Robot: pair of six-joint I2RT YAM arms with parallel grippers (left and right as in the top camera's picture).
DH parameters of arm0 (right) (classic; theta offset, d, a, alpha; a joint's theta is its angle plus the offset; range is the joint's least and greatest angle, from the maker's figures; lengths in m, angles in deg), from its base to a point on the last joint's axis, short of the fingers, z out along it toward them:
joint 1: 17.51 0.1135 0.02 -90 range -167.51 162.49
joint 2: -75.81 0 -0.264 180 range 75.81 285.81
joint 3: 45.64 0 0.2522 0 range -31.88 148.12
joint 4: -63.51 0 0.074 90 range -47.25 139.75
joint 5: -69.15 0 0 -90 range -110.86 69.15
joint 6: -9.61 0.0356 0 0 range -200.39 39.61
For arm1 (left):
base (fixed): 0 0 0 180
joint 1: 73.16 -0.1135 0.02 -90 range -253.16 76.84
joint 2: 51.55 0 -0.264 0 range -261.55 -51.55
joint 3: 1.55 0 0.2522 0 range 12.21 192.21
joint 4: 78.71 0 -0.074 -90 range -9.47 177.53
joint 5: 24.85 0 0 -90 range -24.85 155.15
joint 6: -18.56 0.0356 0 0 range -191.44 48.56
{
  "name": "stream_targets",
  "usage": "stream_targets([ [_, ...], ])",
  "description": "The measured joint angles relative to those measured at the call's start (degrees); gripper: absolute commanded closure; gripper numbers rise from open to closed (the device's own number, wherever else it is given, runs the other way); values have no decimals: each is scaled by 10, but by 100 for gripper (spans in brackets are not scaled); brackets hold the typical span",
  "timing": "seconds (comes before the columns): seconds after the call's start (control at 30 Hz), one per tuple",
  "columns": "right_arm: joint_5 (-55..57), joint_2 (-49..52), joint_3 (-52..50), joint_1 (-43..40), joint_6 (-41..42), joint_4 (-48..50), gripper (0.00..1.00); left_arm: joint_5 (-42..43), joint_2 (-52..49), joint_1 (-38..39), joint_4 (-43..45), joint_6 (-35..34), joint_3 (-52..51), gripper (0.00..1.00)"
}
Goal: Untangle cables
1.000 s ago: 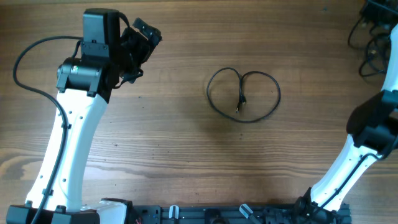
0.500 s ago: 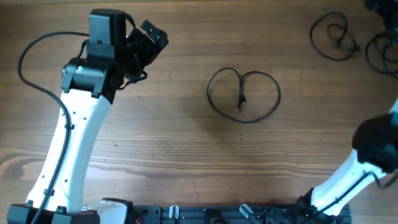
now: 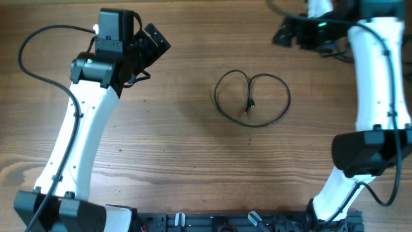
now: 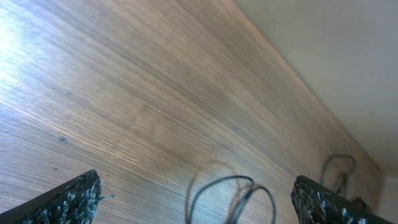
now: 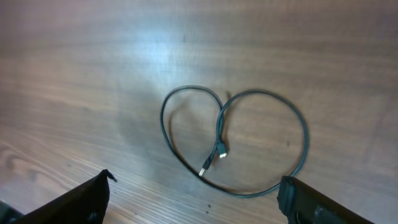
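Black cable: being seen looped on the desk.
Jaws: both being held apart, empty.
Grasp: best being made near a plug.

Left arm: white, rising from the near-left base and reaching away, black wrist turned toward the right.
Left gripper: black, jaws spread wide and empty; fingers sit at the wrist view's bottom corners.
Right arm: folded at a black elbow, forearm running toward the far edge.
Right gripper: pointing left, jaws wide apart, empty.
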Motion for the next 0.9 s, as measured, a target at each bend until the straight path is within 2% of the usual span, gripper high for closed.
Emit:
stream_targets([
  [0.13, 53, 0, -51, 59, 31, 23, 12, -5, -26, -25, -10, 20, 0, 0],
  [0.43, 74, 0, -154, 135, 59, 85, 13, 53, -32, -87, -16, 155, 0, 0],
  [0.73, 78, 1, -280, 182, 114, 165, 23, 53, -32, -87, -29, 180, 0, 0],
  [0.9, 134, 1, -344, 209, 171, 245, 29, 53, -32, -87, -29, 180, 0, 0],
])
